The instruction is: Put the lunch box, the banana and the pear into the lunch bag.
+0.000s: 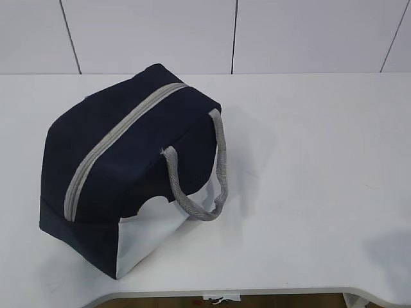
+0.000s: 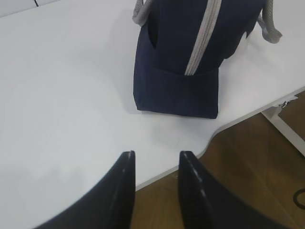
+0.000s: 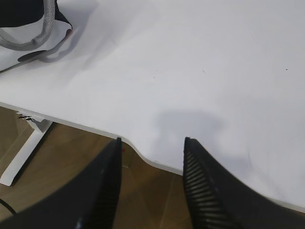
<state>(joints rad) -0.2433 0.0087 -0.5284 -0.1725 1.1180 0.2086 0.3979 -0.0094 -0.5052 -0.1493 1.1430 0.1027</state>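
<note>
The navy-blue lunch bag (image 1: 128, 167) stands on the white table at the left, its grey zipper (image 1: 112, 144) shut and a grey handle (image 1: 205, 186) hanging over its white side panel. It also shows in the left wrist view (image 2: 181, 71), and its handle and white panel show in the right wrist view (image 3: 28, 38). The lunch box, the banana and the pear are out of view. My left gripper (image 2: 156, 155) is open and empty over the table's front edge, short of the bag. My right gripper (image 3: 152, 141) is open and empty over the front edge, right of the bag.
The white table (image 1: 308, 179) has a curved front edge (image 1: 257, 292); wooden floor (image 2: 248, 162) and a white table leg (image 3: 24, 152) lie below it. A white panelled wall (image 1: 192, 32) stands behind. Neither arm shows in the exterior view.
</note>
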